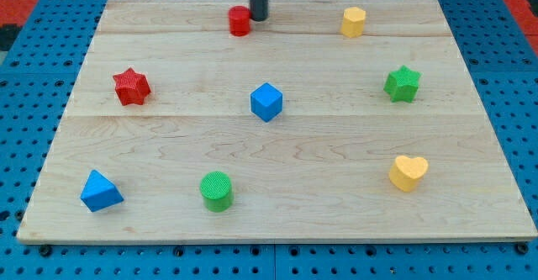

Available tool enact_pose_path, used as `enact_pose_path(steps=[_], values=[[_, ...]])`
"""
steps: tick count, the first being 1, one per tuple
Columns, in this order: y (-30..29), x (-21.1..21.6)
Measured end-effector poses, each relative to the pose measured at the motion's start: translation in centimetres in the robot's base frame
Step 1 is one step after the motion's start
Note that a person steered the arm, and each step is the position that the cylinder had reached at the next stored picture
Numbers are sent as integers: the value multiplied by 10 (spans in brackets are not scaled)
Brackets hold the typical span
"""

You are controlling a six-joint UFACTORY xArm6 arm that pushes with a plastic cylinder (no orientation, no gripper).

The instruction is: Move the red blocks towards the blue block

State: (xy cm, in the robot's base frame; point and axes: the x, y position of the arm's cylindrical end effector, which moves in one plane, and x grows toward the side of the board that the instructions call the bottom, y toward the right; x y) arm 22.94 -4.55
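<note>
Wooden board (277,221) fills most of the view, sitting on a blue pegboard (25,87). No gripper here, just my rod, so nothing to open/close; my tip (259,19) sits near the view's top edge, touching or just beside the right side of the small red block (239,21) (looks like a cylinder). Targets: blue cube (266,102) at board centre, a blue wedge-like block (100,191) at bottom left. Which "blue block" is meant isn't certain; the cube is nearer the red cylinder, so I judge that's it. Red star (131,87) lies left of the cube, well apart. Also on the board: yellow heart (408,172) at lower right, green star (403,84) at right, green cylinder (217,190) at bottom, yellow block (353,21) at top right. Step in hand, I judge: push the red cylinder down toward the cube. My tip is on its right side, so a push from here would send it left. Better to get round to the far (top) side, line up w/ block centre and cube, then push straight & slow; off-centre contact will likely make it slip aside.
</note>
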Motion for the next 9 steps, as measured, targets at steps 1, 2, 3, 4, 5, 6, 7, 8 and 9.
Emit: enact_pose_path(steps=[1,2,3,4,5,6,7,8,9], values=[[-40,-3],[-71,-26],[-62,26],[-35,61],[-81,58],[-168,73],[-198,117],[-173,168],[-147,174]])
